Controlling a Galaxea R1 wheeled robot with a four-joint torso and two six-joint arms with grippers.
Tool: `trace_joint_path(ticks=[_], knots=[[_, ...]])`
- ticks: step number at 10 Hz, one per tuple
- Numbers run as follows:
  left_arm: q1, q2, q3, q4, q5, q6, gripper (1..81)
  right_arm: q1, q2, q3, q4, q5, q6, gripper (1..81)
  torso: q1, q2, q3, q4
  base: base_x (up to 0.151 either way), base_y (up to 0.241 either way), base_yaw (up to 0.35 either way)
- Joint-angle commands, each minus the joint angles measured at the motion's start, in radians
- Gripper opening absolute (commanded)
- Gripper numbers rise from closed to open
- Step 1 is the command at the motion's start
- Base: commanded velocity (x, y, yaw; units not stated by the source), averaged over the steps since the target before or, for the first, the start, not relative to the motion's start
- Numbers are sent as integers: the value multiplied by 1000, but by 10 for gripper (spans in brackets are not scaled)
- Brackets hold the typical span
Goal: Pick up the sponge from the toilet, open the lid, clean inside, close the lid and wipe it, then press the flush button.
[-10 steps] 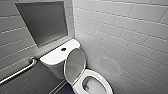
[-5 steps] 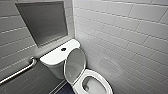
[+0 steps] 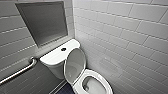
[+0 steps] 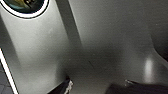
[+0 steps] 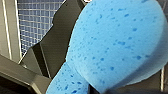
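The white toilet [image 3: 100,75] stands in the corner with its lid [image 3: 75,63] raised against the tank, so the bowl lies open. The dark flush button [image 3: 63,49] sits in the middle of the tank top. The bright blue sponge [image 5: 117,47] looms large and close in the right wrist view, with my right gripper [image 5: 90,87] shut on it near its narrow waist. My left gripper [image 4: 100,87] is open, its two dark fingertips [image 4: 66,86] spread apart over a smooth grey surface, with nothing between them.
A metal grab bar [image 3: 17,72] runs along the left wall beside the tank. A flat grey framed panel hangs above the tank. A white tiled wall [image 3: 125,37] stands close on the right of the bowl. Small blue floor tiles [image 5: 37,20] lie behind the sponge.
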Motion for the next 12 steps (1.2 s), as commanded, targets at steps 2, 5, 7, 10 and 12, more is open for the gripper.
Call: trace_joint_path(ticks=[2,5,7,10,12], knots=[[-9,5,-2,-7,74,0,811,-15,-180,186,15,-131,-20,10,0,0,0,0,0,0,0],[-9,5,-2,-6,66,0,811,8,-265,347,376,-151,-469,10,0,0,0,0,0,0,0],[-10,5,1,-7,62,0,811,38,-382,472,490,-152,-553,10,0,0,0,0,0,0,0],[-10,6,13,-4,62,0,811,74,-536,653,462,-73,-565,10,0,0,0,0,0,0,0],[-10,6,38,-3,63,2,811,139,-609,757,423,69,-568,10,0,0,0,0,0,0,0]])
